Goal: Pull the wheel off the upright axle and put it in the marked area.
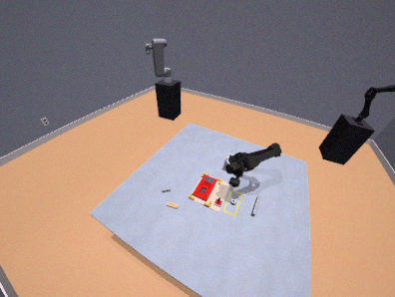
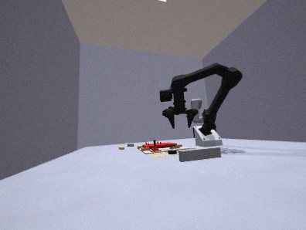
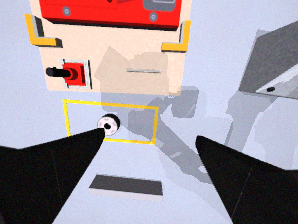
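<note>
One upright black axle on a red block (image 1: 218, 202) (image 2: 154, 144) (image 3: 59, 73), bare | small round black-and-white wheel (image 1: 233, 201) (image 2: 172, 152) (image 3: 106, 124) lies inside the yellow rectangular outline (image 1: 241, 199) (image 2: 158, 157) (image 3: 156, 125); probably light, stiff, rim perhaps slippery; best gripped across opposite rim sides | black two-fingered gripper (image 1: 234, 182) (image 2: 181, 127) (image 3: 150, 136) hovers above, fingers spread, pinching nothing

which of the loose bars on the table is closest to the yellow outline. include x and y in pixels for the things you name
The long grey bar (image 1: 255, 205) (image 2: 199, 154) (image 3: 126, 186). It lies just outside the yellow outline (image 1: 229, 213) (image 2: 166, 157) (image 3: 111, 104); the two shorter pieces lie past the red plate (image 1: 198, 194) (image 2: 166, 145) (image 3: 110, 14).
</note>
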